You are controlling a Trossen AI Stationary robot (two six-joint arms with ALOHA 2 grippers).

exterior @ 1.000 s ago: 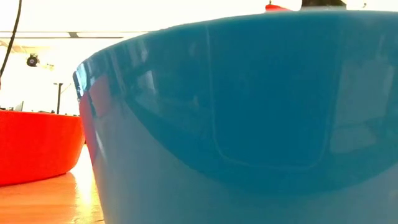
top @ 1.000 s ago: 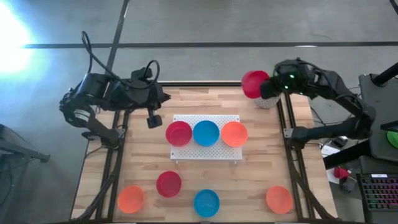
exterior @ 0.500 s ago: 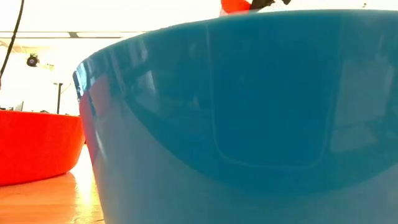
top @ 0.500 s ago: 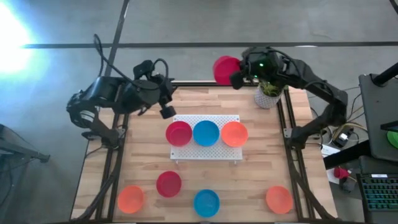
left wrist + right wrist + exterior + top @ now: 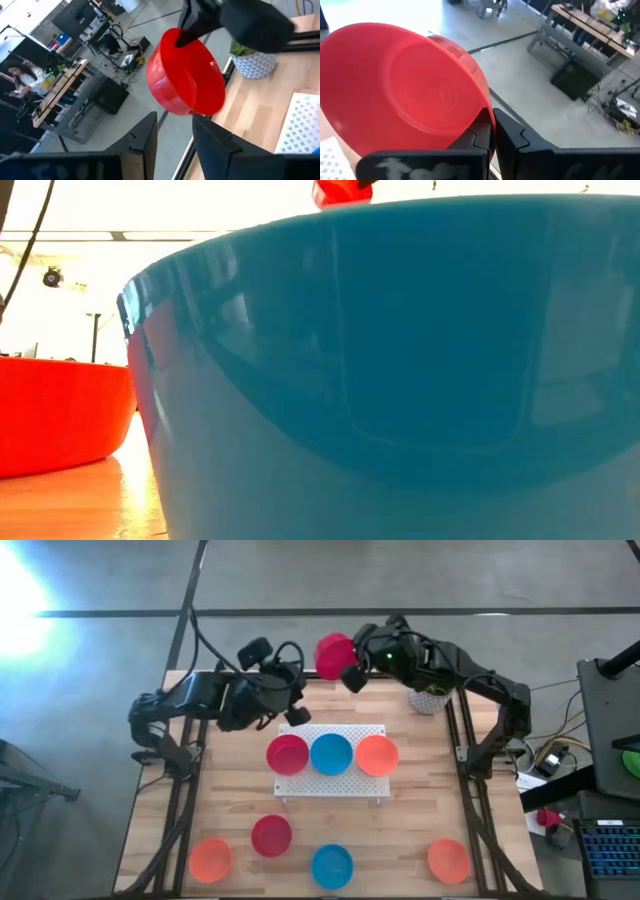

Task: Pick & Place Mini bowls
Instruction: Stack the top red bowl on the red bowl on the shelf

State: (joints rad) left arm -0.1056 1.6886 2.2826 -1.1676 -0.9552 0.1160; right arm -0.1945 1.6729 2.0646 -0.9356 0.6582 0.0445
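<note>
A red mini bowl (image 5: 333, 655) hangs tipped on its side above the table's far edge, with my right gripper (image 5: 352, 672) shut on it. My left gripper (image 5: 297, 716) hovers open just off the far left corner of the white perforated board (image 5: 331, 785), and nothing is between its fingers (image 5: 150, 137). In the left wrist view the held red bowl (image 5: 186, 75) is ahead of those fingers. A red bowl (image 5: 287, 754), a blue bowl (image 5: 331, 754) and an orange bowl (image 5: 377, 754) rest on the board. My right gripper pinches the red bowl's rim (image 5: 485, 116) between its two fingers, one on the inner face and one outside the wall. The bowl is lifted clear of the table and tipped on its side. Its hollow faces back toward the wrist.
Near the front edge stand an orange bowl (image 5: 210, 858), a red bowl (image 5: 271, 835), a blue bowl (image 5: 332, 866) and another orange bowl (image 5: 448, 860). The blue bowl (image 5: 400, 370) fills the low view. A white pot with a green plant (image 5: 432, 696) stands at the far right.
My right gripper has carried the red bowl along the far edge toward the table's left, away from the plant pot, still clear of the table. My left gripper has swung toward the table's right, reaching the board's far left corner.
</note>
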